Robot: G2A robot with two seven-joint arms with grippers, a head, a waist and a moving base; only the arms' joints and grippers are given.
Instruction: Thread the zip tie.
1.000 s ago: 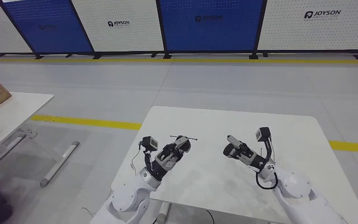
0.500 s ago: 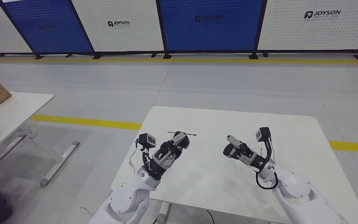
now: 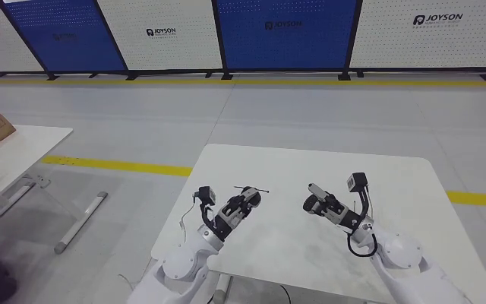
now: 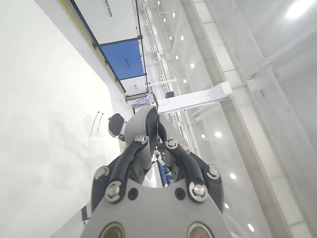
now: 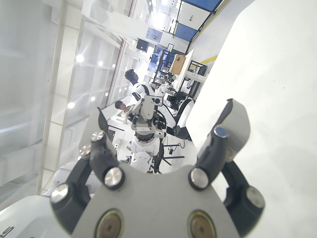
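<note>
From above we see a white rectangular table with rounded corners (image 3: 319, 163). The left gripper (image 3: 249, 199) is over its near-left part, in from the left edge, and the right gripper (image 3: 311, 196) is near the middle, well apart from it with bare tabletop between them. A thin black plastic zip tie (image 3: 250, 188) runs crosswise at the left gripper's tip, sticking out to both sides, held clear of the surface. The far half of the table and its right side lie open. In the left wrist view, the left gripper (image 4: 153, 111) has its fingers pressed together on the zip tie (image 4: 155, 102), which shows as a dark sliver rising past the tips. Beyond it, two thin dark strips (image 4: 95, 123) lie side by side on the tabletop (image 4: 49, 100), near the table's edge. We cannot tell whether they are two ties or one tie and its shadow. In the right wrist view, the right gripper (image 5: 167, 111) has its fingers spread wide with nothing between them. Both fingers are over the table (image 5: 272, 75), though one looks past its edge in this view.
</note>
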